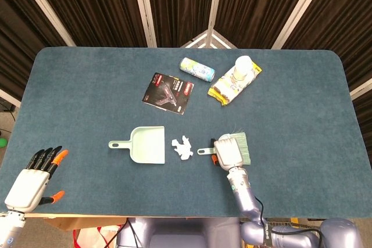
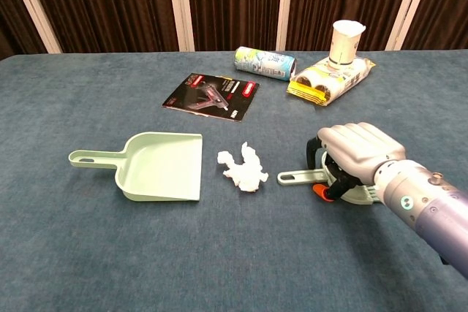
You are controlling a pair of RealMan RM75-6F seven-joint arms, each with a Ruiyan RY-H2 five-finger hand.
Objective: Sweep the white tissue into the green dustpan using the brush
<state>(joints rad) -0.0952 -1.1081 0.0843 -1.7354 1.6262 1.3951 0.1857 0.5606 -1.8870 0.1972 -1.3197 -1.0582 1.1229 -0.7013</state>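
Right hand [image 2: 356, 158] lies curled over the brush [image 1: 232, 148], though whether it grips yet I cannot tell; the handle points toward nine o'clock, at the tissue [image 2: 243, 168]. Tissue sits between brush and dustpan [image 2: 164, 169], whose open mouth faces three o'clock, so one push toward nine should carry it in. Left hand [image 1: 34, 181] rests open, fingers apart, at the table's [image 1: 87, 85] seven o'clock corner.

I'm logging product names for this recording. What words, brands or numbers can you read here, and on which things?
None can be read.
Black booklet: a red label and white print, too small to read.
Lying can: patterned print, blurred.
Yellow packet: markings too small to read.
Paper cup: faint print, illegible.
Dustpan, brush, tissue: no text visible.
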